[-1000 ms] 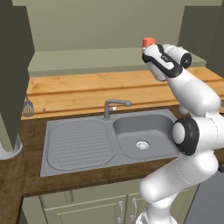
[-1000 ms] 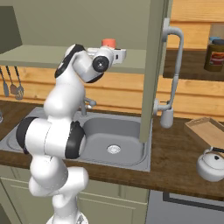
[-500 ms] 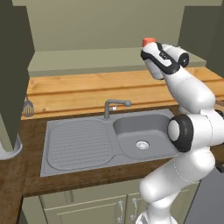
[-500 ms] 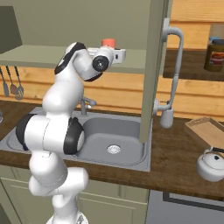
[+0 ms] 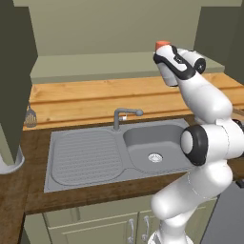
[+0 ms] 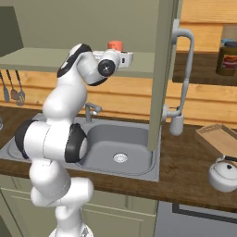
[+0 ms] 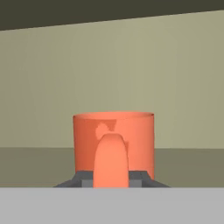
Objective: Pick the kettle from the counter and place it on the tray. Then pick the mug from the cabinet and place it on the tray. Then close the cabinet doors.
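Mug (image 7: 113, 144) clamped by end effector (image 7: 113, 178) inside cabinet (image 5: 119, 62); kettle (image 6: 223, 173) sits beside tray (image 6: 221, 141), doors unclosed.

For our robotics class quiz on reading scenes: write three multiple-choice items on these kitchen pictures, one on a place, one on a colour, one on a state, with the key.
1. Where does the kettle stand?
A. in the sink
B. beside the tray
C. on the cabinet shelf

2. What colour is the mug?
A. orange-red
B. blue
C. white

3. How is the pincer?
A. wide open, away from everything
B. shut on the mug's handle
C. shut on the tap

Key:
1 B, the right base view shows it outside the tray's raised rim.
2 A, the hand view shows its orange-red body.
3 B, the hand view shows the fingertips hugging the handle on both sides.
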